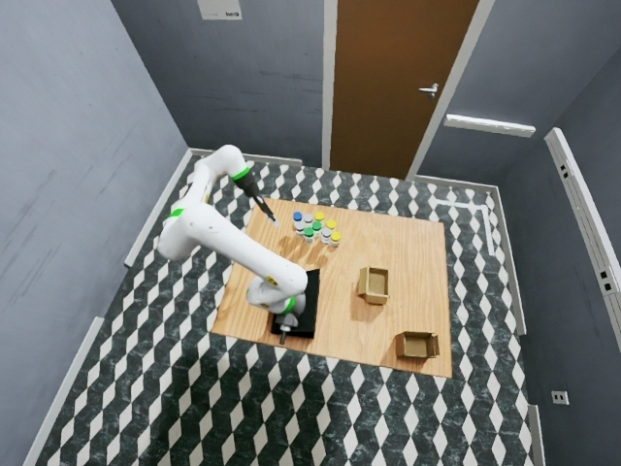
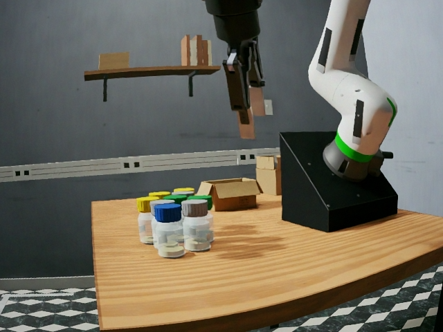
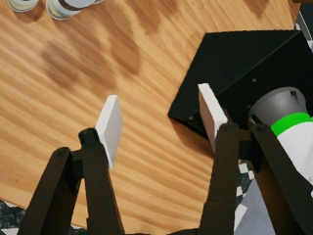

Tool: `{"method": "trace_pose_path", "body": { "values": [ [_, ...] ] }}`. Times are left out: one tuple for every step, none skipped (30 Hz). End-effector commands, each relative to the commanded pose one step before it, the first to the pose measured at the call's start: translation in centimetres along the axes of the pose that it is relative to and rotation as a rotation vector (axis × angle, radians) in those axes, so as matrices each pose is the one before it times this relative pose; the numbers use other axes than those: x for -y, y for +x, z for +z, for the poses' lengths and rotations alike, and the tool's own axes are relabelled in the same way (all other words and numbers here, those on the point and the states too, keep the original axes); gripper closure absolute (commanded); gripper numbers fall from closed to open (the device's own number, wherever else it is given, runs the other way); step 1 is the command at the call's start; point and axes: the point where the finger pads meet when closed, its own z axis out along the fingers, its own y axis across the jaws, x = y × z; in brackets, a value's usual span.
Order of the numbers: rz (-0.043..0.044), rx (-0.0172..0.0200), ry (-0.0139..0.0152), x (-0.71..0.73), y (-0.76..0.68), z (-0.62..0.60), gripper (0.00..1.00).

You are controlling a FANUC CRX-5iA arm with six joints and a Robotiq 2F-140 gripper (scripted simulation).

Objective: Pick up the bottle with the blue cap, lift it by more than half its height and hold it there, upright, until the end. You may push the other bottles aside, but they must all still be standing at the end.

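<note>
The bottle with the blue cap (image 1: pixel 297 219) (image 2: pixel 167 228) stands upright on the wooden table (image 1: pixel 401 311) (image 2: pixel 286 279) (image 3: pixel 78 124). It is at the near-left corner of a tight cluster of bottles. A grey-capped bottle (image 2: pixel 194 223) stands right beside it, and green-capped (image 1: pixel 316 227) and yellow-capped (image 1: pixel 318 216) (image 2: pixel 145 218) bottles stand behind. All of them are upright. My gripper (image 1: pixel 273 220) (image 2: pixel 255 120) (image 3: pixel 159 104) is open and empty. It hangs high above the table, to the side of the cluster and well apart from it.
The arm's black base block (image 1: pixel 306 306) (image 2: pixel 332 193) (image 3: pixel 242 66) sits on the table near the gripper. Two open cardboard boxes (image 1: pixel 374 284) (image 1: pixel 417 344) stand farther along the table; one box (image 2: pixel 230 194) shows behind the bottles.
</note>
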Motion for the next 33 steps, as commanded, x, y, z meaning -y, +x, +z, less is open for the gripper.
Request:
{"method": "trace_pose_path", "body": {
  "values": [
    [-0.08403,-0.05161,0.02601,0.014,2.09,-1.495,0.49],
    [0.0,0.0,0.0,0.0,0.0,0.0,0.49],
    [0.0,0.0,0.0,0.0,0.0,0.0,0.49],
    [0.0,0.0,0.0,0.0,0.0,0.0,0.49],
    [0.0,0.0,0.0,0.0,0.0,0.0,0.49],
    [0.0,0.0,0.0,0.0,0.0,0.0,0.49],
    [-0.00688,-0.01058,-0.0061,-0.12,0.154,-0.321,0.49],
    [-0.02463,-0.01768,0.00155,-0.112,0.596,-0.514,0.49],
    [-0.02463,-0.01768,0.00155,-0.126,0.602,-0.504,0.49],
    [-0.02463,-0.01768,0.00155,-0.14,0.608,-0.493,0.49],
    [-0.02463,-0.01768,0.00155,-0.154,0.613,-0.483,0.49],
    [-0.02463,-0.01768,0.00155,-0.169,0.617,-0.472,0.49],
    [-0.02463,-0.01768,0.00155,-0.183,0.621,-0.461,0.49],
    [-0.02463,-0.01768,0.00155,-0.198,0.624,-0.451,0.49],
    [-0.02463,-0.01768,0.00155,-0.213,0.627,-0.44,0.49],
    [-0.02463,-0.01768,0.00155,-0.227,0.629,-0.429,0.49],
    [0.0,0.0,0.0,0.0,0.0,0.0,0.49],
    [0.0,0.0,0.0,0.0,0.0,0.0,0.49],
    [0.0,0.0,0.0,0.0,0.0,0.0,0.49],
    [0.0,0.0,0.0,0.0,0.0,0.0,0.49],
    [0.0,0.0,0.0,0.0,0.0,0.0,0.49],
    [0.0,0.0,0.0,0.0,0.0,0.0,0.49],
    [0.0,0.0,0.0,0.0,0.0,0.0,0.49],
    [-0.0068,-0.00846,-0.0093,-0.182,0.123,-0.333,0.49],
    [-0.0244,-0.0173,-0.00379,-0.309,0.576,-0.511,0.49],
    [-0.0244,-0.0173,-0.00379,-0.325,0.577,-0.5,0.49],
    [-0.0244,-0.0173,-0.00379,-0.341,0.578,-0.488,0.49],
    [-0.0244,-0.0173,-0.00379,-0.357,0.577,-0.477,0.49],
    [-0.0244,-0.0173,-0.00379,-0.372,0.577,-0.466,0.49],
    [-0.0244,-0.0173,-0.00379,-0.388,0.575,-0.454,0.49],
    [-0.0244,-0.0173,-0.00379,-0.404,0.574,-0.443,0.49],
    [-0.0244,-0.0173,-0.00379,-0.42,0.571,-0.431,0.49],
    [-0.0244,-0.0173,-0.00379,-0.435,0.568,-0.42,0.49]
  ]
}}
